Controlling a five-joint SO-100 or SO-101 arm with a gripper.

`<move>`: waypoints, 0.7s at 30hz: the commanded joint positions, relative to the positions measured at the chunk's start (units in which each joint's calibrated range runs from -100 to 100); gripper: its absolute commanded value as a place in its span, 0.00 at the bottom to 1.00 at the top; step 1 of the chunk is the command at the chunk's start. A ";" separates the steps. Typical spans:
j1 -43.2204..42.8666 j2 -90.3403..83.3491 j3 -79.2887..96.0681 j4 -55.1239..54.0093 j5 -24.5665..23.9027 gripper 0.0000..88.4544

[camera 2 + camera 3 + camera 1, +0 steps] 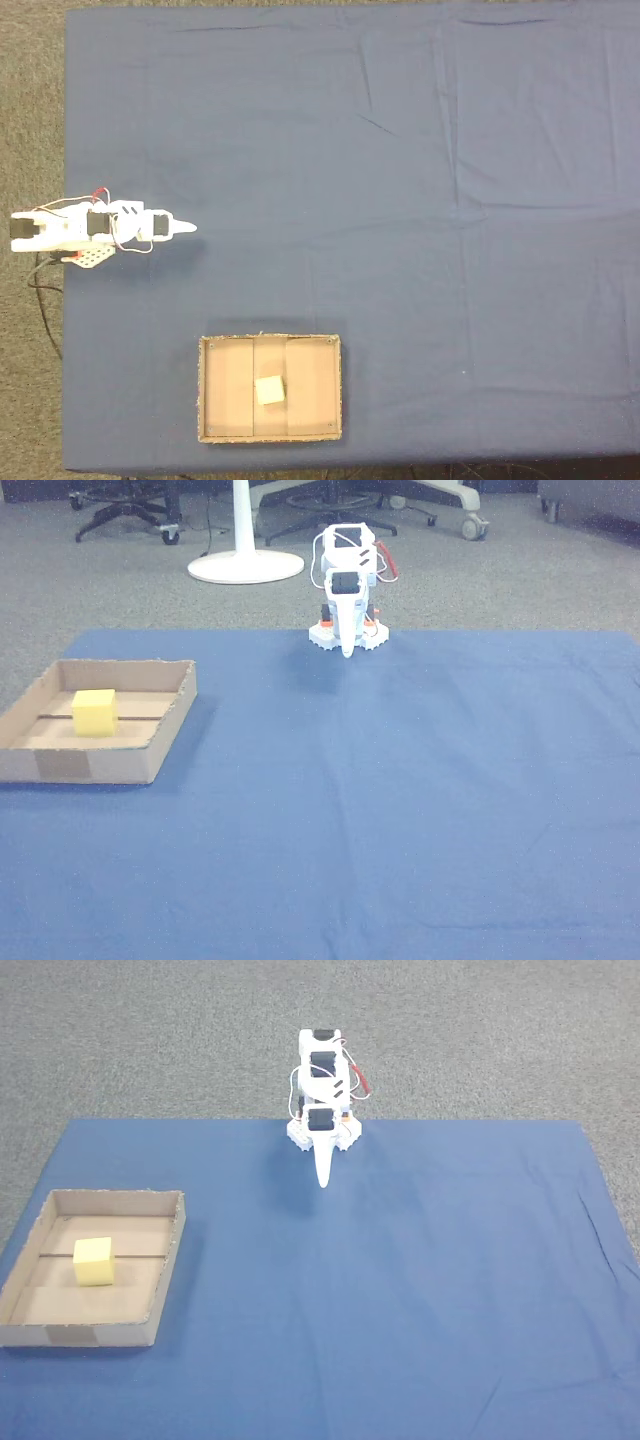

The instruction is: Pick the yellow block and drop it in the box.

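- Yellow block (94,1262) is being held on the floor of the box (166,1260), well apart from the pincer (323,1182), leftward in a fixed view.
- Pincer is being kept closed, empty, folded over the blue cloth (400,1290).

White arm (322,1080) folded at its base, fingers (323,1172) together, empty.

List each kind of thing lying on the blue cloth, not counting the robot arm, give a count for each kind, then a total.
Yellow block: 1, sitting inside the box
Cardboard box: 1, near the left edge of the cloth in a fixed view
Total: 2
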 commanded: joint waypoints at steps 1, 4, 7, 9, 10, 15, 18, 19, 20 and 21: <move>0.52 -0.19 0.89 0.42 -0.05 0.00; 0.28 -0.19 0.89 0.42 0.15 0.00; 0.28 -0.19 0.89 0.42 0.15 0.00; 0.20 -0.19 0.89 0.42 0.20 0.00; 0.20 -0.19 0.89 0.42 0.20 0.00; 0.20 -0.19 0.89 0.42 0.20 0.00; 0.20 -0.19 0.89 0.42 0.20 0.00; 0.20 -0.19 0.89 0.42 0.20 0.00; 0.20 -0.19 0.89 0.42 0.20 0.00; 0.20 -0.19 0.89 0.42 0.20 0.00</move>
